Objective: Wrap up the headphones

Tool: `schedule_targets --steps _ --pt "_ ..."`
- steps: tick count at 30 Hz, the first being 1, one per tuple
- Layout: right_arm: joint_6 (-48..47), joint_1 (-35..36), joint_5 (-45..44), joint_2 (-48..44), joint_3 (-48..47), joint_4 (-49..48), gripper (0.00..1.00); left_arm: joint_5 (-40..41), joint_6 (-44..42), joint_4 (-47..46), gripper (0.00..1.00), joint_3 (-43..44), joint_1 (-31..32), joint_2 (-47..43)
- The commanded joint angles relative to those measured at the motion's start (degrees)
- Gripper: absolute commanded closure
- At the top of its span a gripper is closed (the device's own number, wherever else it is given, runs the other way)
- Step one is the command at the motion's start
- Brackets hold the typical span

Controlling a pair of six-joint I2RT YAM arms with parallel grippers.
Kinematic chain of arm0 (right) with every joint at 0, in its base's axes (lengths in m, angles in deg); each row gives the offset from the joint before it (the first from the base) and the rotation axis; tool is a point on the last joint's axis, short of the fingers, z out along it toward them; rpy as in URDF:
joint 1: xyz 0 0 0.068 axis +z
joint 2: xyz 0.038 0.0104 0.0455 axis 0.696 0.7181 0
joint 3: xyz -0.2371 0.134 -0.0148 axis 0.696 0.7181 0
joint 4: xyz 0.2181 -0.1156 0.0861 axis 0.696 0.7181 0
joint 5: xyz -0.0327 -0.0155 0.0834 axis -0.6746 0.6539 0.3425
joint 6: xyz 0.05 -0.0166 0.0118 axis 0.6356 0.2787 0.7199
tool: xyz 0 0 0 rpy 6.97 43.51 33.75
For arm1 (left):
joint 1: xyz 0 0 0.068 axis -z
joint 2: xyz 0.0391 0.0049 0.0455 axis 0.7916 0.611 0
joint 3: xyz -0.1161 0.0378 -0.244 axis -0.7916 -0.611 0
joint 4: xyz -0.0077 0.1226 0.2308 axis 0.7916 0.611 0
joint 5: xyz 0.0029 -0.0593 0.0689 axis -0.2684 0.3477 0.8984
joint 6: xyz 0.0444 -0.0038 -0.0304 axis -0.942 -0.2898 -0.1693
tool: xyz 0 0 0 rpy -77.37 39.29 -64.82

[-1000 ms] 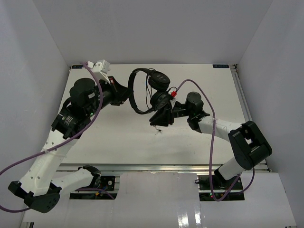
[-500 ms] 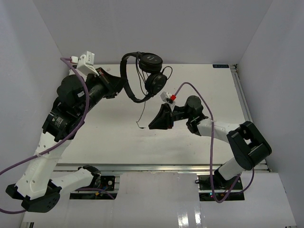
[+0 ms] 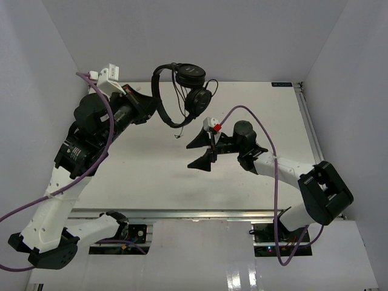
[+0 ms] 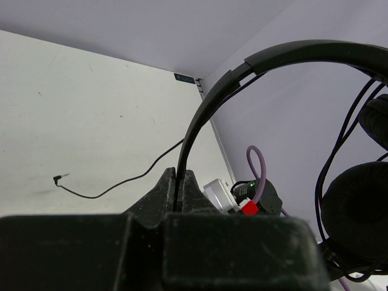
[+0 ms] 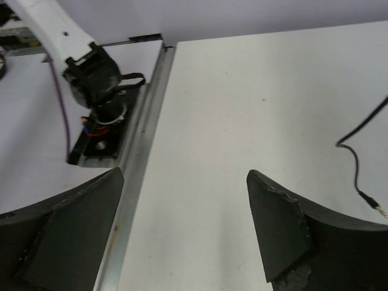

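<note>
The black headphones (image 3: 182, 91) hang in the air above the back of the table, both earcups (image 3: 198, 99) dangling to the right of the arched headband (image 4: 242, 66). My left gripper (image 3: 151, 104) is shut on the middle of the headband. Loops of the thin cord (image 4: 339, 139) run past the earcups. Its free end with the plug (image 3: 176, 136) hangs loose, and the plug (image 5: 376, 207) also shows at the right edge of the right wrist view. My right gripper (image 3: 194, 154) stands wide open below the earcups with nothing between its fingers (image 5: 279, 224).
The white table (image 3: 254, 115) is walled at the back and on both sides. A metal rail (image 5: 136, 176) runs along its near edge. The left arm's base (image 5: 97, 79) sits beyond that rail. Purple cables (image 3: 254, 115) loop off both arms.
The left gripper lifted the headphones up and back. The right gripper stayed in place and opened wide. The plug end now hangs off the table.
</note>
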Motion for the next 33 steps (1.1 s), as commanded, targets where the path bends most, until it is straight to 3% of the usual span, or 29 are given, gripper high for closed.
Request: schedule_targets --steps 1,9,14,22,29,33 --pt "-15.31 -0.40 -12.12 -0.55 -3.46 6.33 0.05 -0.25 1.42 -1.02 1.00 2.93 0.07 -0.33" --pt "-5.39 -0.75 -18.78 3.53 -5.37 0.10 0.03 -0.70 1.34 -0.57 1.00 4.43 0.07 0.53" --pt "1.52 -0.16 -9.05 7.14 -6.41 -9.75 0.06 -1.32 1.77 -0.47 1.00 4.40 0.07 0.87" --pt "4.53 2.63 6.82 9.80 -4.87 -23.29 0.18 -1.76 2.21 -0.34 1.00 4.87 0.07 0.72" --pt "7.29 3.20 6.20 10.49 -6.91 -24.80 0.36 -2.04 2.49 -0.23 1.00 4.78 0.07 0.46" --pt "15.62 4.53 8.67 11.18 -8.75 -31.91 0.39 -2.21 2.66 -0.23 1.00 4.78 0.07 0.28"
